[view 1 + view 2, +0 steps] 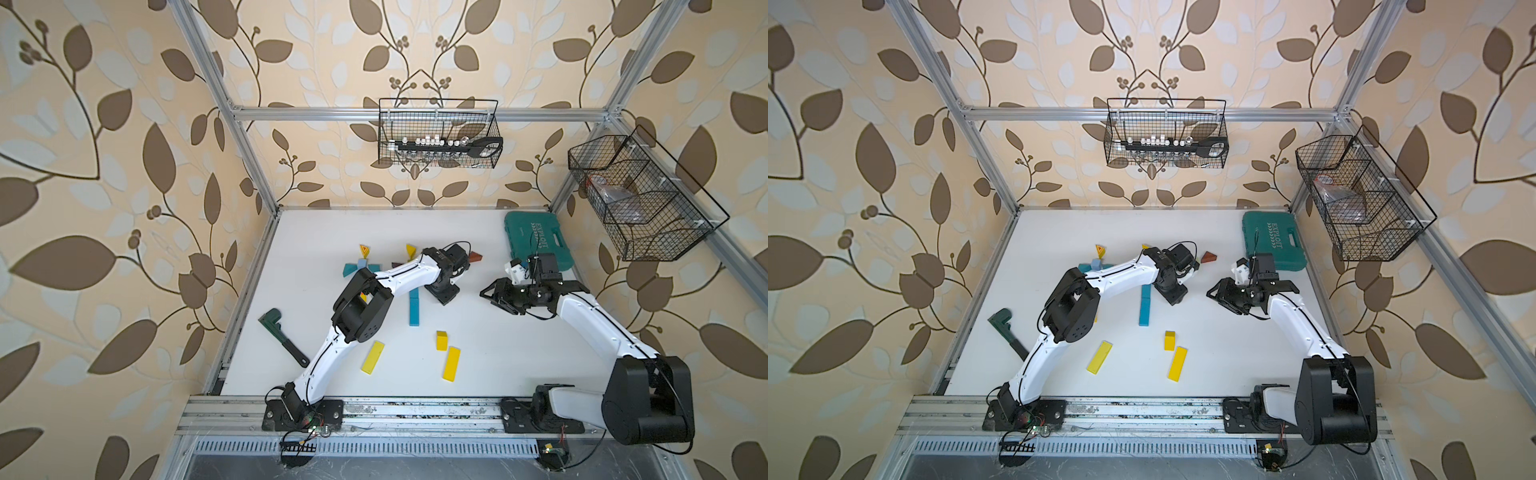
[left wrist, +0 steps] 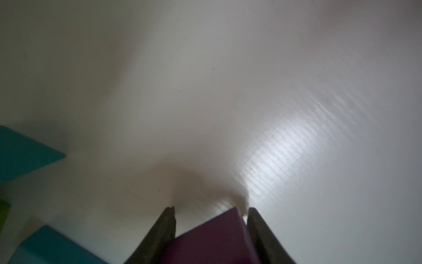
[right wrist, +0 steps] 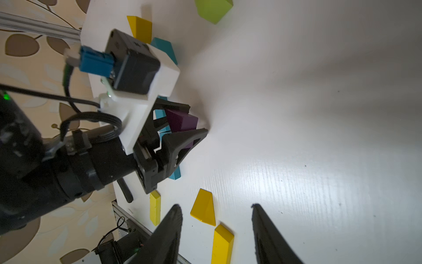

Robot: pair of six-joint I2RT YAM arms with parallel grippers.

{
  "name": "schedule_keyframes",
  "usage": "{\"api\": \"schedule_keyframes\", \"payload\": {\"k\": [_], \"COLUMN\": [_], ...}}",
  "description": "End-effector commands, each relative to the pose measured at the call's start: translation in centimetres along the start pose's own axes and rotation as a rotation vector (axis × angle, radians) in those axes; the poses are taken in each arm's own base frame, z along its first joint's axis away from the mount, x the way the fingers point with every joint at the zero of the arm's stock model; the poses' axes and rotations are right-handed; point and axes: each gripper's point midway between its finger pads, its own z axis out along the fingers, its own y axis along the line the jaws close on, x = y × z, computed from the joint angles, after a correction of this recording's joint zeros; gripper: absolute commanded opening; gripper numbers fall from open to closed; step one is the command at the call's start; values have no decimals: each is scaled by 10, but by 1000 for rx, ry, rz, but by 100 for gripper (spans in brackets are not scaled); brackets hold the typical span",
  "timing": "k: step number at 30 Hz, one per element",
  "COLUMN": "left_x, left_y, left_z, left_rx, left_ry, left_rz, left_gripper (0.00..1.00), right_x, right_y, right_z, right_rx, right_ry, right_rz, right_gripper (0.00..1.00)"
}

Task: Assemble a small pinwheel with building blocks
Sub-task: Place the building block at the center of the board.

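My left gripper (image 2: 211,209) is shut on a purple wedge (image 2: 212,237), tip down just above the white table; the right wrist view shows the same wedge (image 3: 182,122) between its fingers. In both top views this gripper (image 1: 442,296) hangs beside the upper end of a blue bar (image 1: 414,309). My right gripper (image 3: 215,209) stands open and holds nothing, to the right of the left one (image 1: 488,296). Two yellow bars (image 1: 372,357) (image 1: 451,363) and a short yellow block (image 1: 441,340) lie nearer the front. A brown wedge (image 1: 476,257), yellow wedges (image 1: 365,250) and a light-blue cube (image 1: 361,262) sit further back.
A teal tool case (image 1: 538,243) lies at the back right corner. A green-and-black wrench (image 1: 282,336) rests by the left edge. Wire baskets (image 1: 438,133) (image 1: 640,195) hang on the frame. A green cube (image 3: 213,9) shows in the right wrist view.
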Motion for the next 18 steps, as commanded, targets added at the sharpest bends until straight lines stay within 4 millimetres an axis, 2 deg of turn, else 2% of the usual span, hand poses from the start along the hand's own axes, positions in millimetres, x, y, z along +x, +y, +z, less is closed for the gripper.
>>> {"api": "schedule_keyframes", "payload": {"k": [1,13,15,16,18], "left_x": [2,16,17,17,18], "left_y": [-4,-13,-14,-16,-16], "left_z": [-2,10,11,11,9], "left_rx": [-14,30,34,43,46], "left_ry": [22,56,59,61,59], "left_rz": [-12,-23,-25,-22,-29], "left_gripper": [49,70,70,65,63], "right_x": [2,3,3,3,2], "right_y": [-13,-10,-11,-10,-9], "right_z": [4,9,9,9,9], "right_rx": [45,19,20,19,15], "right_ry": [1,41,42,45,45], "right_rz": [-4,-14,-17,-17,-19], "right_gripper": [51,54,55,55,55]}}
